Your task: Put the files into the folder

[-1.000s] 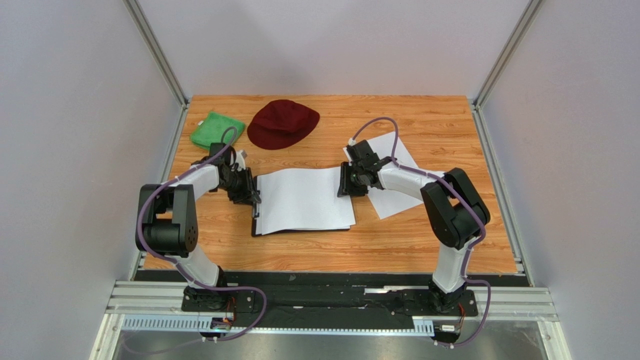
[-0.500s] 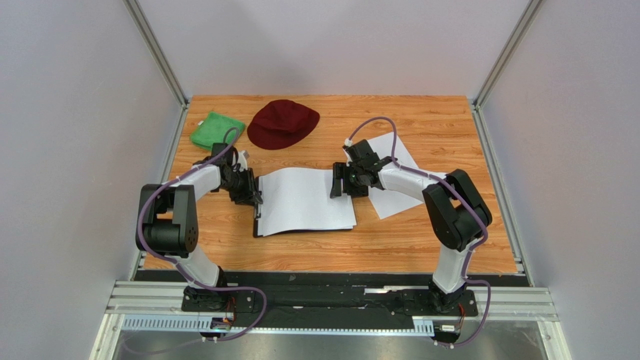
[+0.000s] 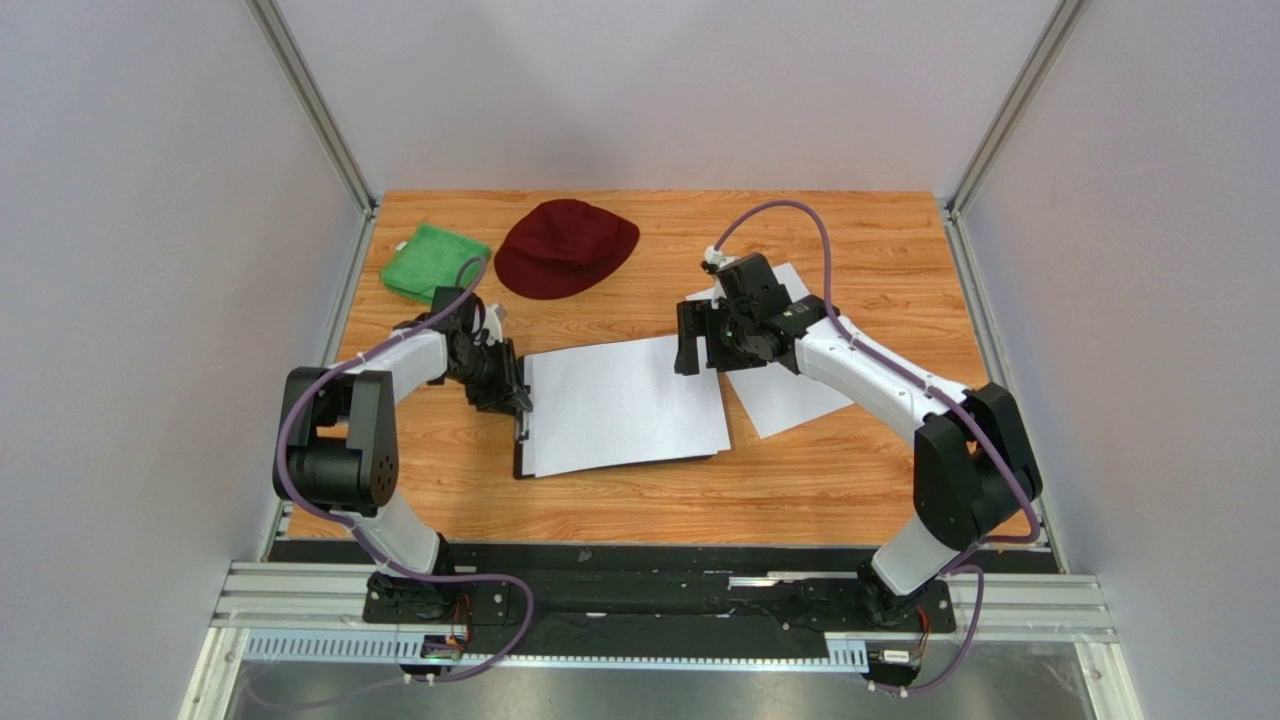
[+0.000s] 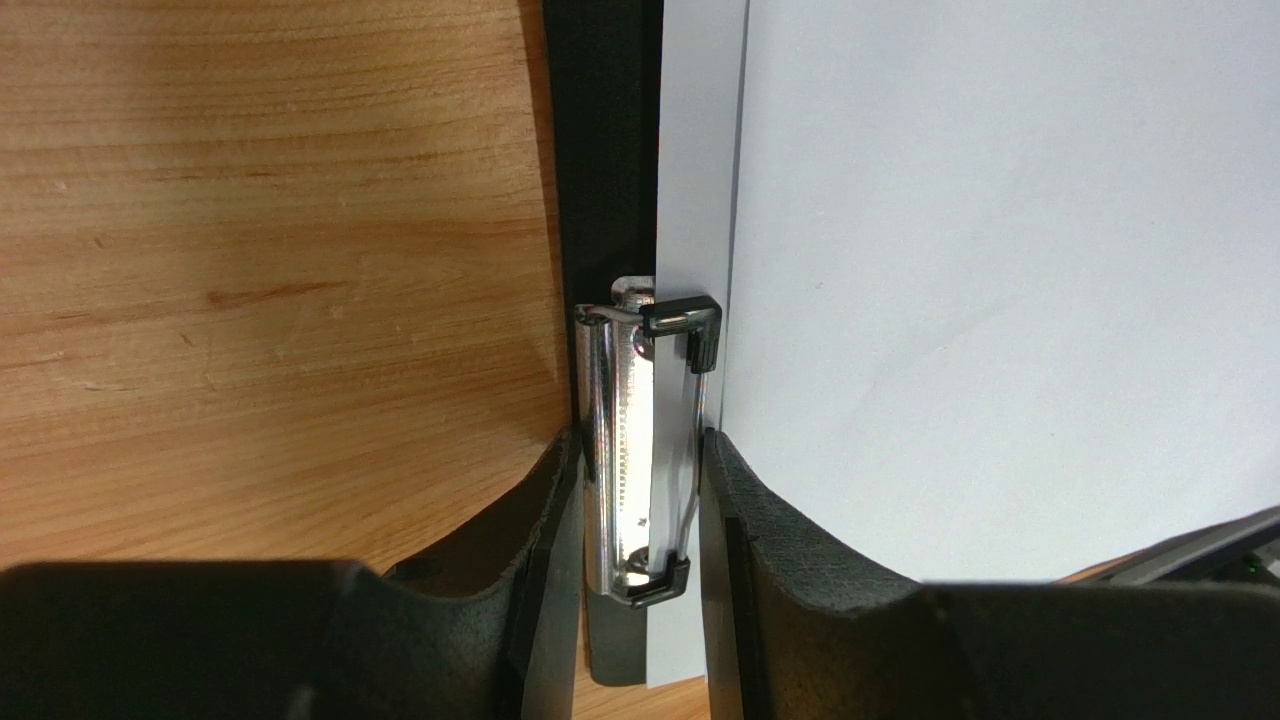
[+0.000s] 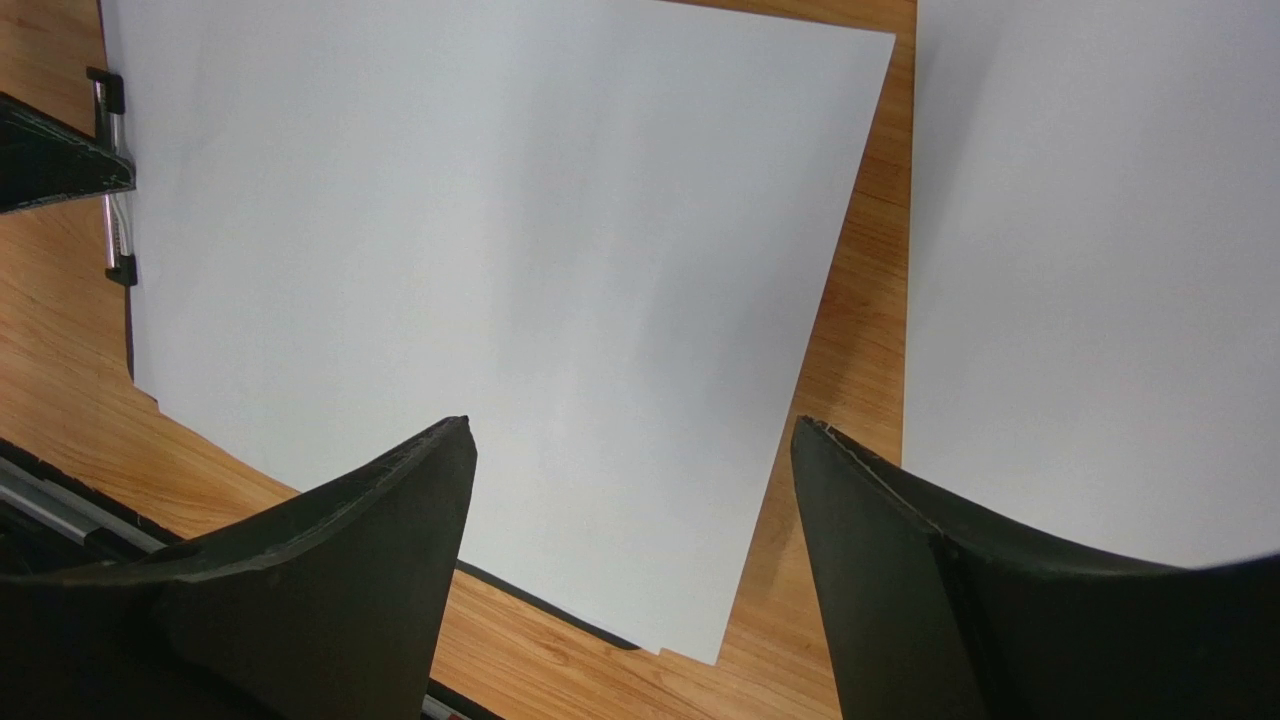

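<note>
- My left end effector (image 3: 511, 398) is clamped on the silver clip (image 4: 634, 450) at the left short edge of the folder (image 4: 601, 150), with one finger on each side of it.
- The folder lies flat on the desk (image 3: 842, 480), left of centre. It is almost wholly covered by white sheets (image 3: 624, 405), so only thin black strips show at the clip end and the near edge.
- In the left wrist view I see two stepped paper edges beside the clip, so I judge that at least two files are on the folder.
- The top sheet sits slightly skewed, and its right corner overhangs the board.
- I cannot tell whether the sheets' edges are actually tucked under the clip's jaw or only butt against it.
- My right end effector (image 5: 631, 435) is spread wide and holds nothing. It hovers above the right edge of the stack.
- One more sheet (image 5: 1097, 255) lies loose on the desk just right of the stack, partly under my right arm, and it is not in the folder yet.
- I judge the task well along but unfinished. That last sheet has to come across, the stack needs squaring, and the clip must close on all of it.
</note>
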Available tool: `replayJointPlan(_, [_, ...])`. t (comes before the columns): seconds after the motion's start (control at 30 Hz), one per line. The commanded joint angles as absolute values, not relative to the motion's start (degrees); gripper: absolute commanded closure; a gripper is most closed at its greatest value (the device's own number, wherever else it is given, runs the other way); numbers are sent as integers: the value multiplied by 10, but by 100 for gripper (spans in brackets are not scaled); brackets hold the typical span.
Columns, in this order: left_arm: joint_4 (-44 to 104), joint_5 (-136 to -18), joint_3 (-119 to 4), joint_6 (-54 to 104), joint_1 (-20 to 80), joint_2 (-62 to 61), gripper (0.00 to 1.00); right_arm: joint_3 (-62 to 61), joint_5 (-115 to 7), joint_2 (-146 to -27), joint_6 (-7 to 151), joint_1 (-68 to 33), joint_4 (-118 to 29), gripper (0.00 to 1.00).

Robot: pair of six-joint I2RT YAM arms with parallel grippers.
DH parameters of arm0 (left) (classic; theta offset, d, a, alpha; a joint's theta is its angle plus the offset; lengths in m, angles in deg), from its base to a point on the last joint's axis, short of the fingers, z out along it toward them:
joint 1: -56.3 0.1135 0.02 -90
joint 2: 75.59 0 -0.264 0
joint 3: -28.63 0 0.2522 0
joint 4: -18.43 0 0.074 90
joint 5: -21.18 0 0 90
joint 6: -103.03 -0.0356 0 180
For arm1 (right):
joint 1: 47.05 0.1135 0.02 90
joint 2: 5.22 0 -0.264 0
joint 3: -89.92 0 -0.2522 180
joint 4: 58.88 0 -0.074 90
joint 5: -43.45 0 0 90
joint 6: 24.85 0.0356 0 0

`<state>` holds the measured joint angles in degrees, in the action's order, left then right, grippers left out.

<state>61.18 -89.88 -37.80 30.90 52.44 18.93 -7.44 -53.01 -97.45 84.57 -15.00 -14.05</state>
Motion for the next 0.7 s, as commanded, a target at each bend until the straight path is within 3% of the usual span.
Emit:
replayJointPlan(0.0, [614,-913,-398,320,522,185,100,-50,-523,-969,842,-147,-135,19])
replayJointPlan(0.2, [623,-906,-406,324,522,191,100,-45,-589,-989,898,-132,-204,28])
replayJointPlan(0.27, [626,-901,-409,325,520,193,100,-40,-642,-1006,923,-121,-266,39])
replayJointPlan(0.4, [632,-894,-412,328,517,196,100,-1,-669,-1087,965,-49,-337,49])
replayJointPlan(0.43, [633,-893,-412,329,517,196,100,3,-673,-1102,988,-40,-372,59])
replayJointPlan(0.53, [635,-887,-414,330,516,197,100,34,-688,-1164,1002,-13,-406,72])
replayJointPlan(0.67, [637,-883,-418,333,515,200,100,68,-677,-1212,989,19,-409,82])
